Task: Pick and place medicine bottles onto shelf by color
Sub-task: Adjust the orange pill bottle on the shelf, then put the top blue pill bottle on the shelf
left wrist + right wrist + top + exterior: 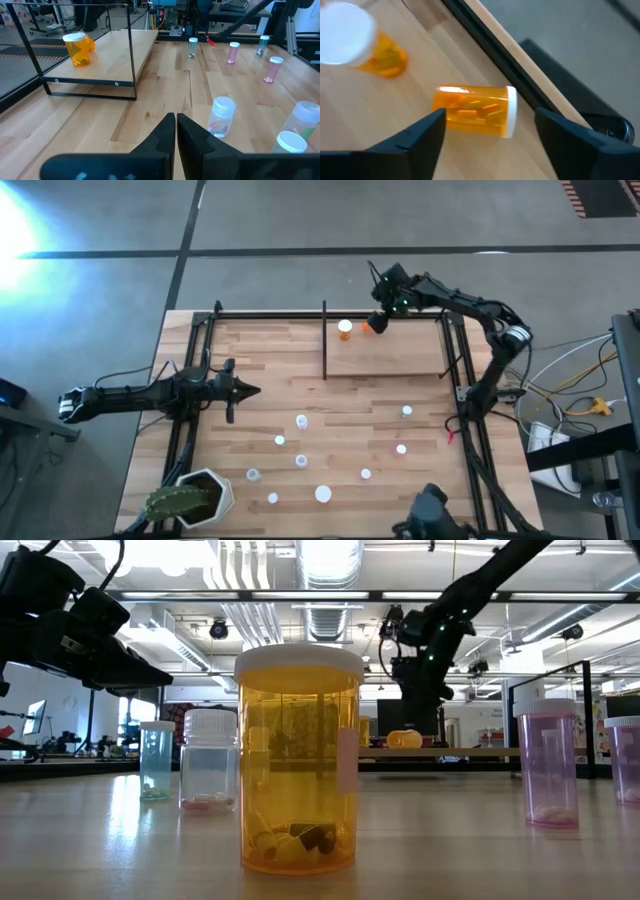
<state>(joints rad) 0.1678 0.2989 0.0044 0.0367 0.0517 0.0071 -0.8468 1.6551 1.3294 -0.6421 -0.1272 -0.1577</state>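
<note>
Left tool point(250, 390): fingers pressed together, empty, parked over the tabletop point(260, 360) left of the shelf point(400, 355).

Right tool point(487, 132): fingers spread, above an orange bottle point(475, 110) lying on its side on the shelf beside an upright one point(357, 42).

Recommended: straddle the body, close squarely across it. Long axis horizontal; cap toward the shelf's rod edge.

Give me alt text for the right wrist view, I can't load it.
An orange bottle with a white cap lies on its side on the light-wood shelf, beyond the right gripper, whose dark jaws stand wide open and apart from it. A second orange bottle stands upright nearby, and the shelf's black rod frame runs behind both.
</note>
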